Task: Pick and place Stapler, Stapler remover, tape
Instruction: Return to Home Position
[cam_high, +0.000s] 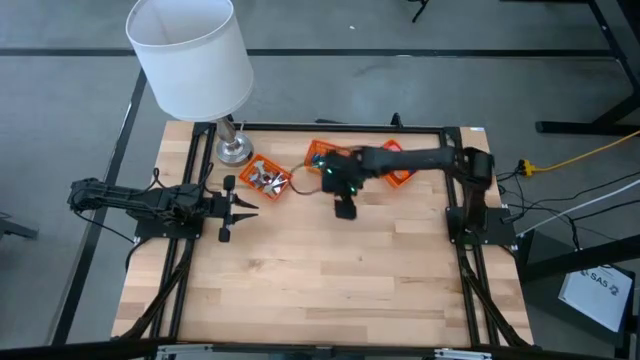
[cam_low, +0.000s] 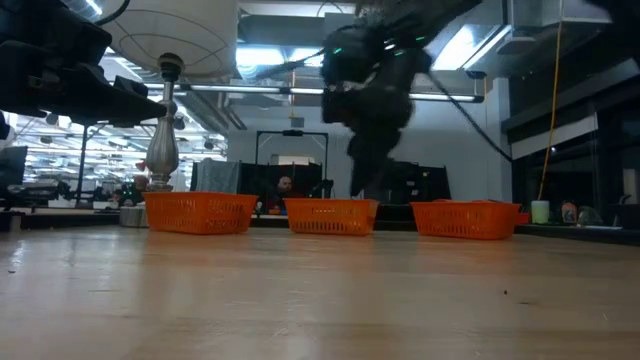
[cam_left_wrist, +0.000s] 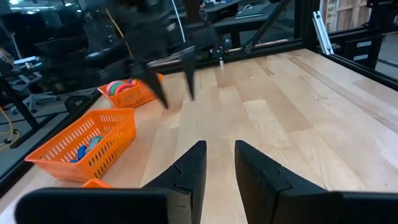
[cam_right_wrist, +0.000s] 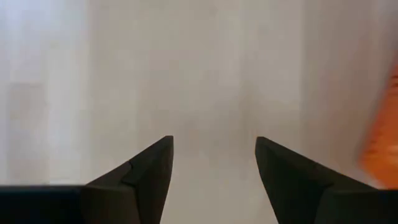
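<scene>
The left arm (cam_high: 130, 197) lies low at the left edge of the table (cam_high: 330, 290). The left gripper (cam_left_wrist: 220, 144) points inward over bare wood, and its two fingers stand a little apart with nothing between them. A lamp (cam_high: 190, 50) with a white shade stands at the back left corner, just beside the left basket (cam_low: 200, 213), so I see little free room there.

Three orange baskets stand in a row near the back edge. The left one holds small silvery pieces (cam_high: 263, 177). The middle basket (cam_low: 332, 216) holds small blue and green pieces (cam_left_wrist: 84, 149), but I cannot tell if they are staplers. The right gripper (cam_right_wrist: 213, 140) hangs above bare wood just in front of the middle basket, fingers wide apart and empty. The right arm (cam_high: 410, 160) reaches across from the right side and covers part of the right basket (cam_low: 468, 219). The tape (cam_left_wrist: 121, 87), pink and green rolls, lies in that right basket.

The front half of the table is bare wood. A black frame (cam_high: 280, 126) runs along the back and both sides. Behind the baskets I see a big hall with ceiling lights, and a person (cam_low: 285, 188) far off.
</scene>
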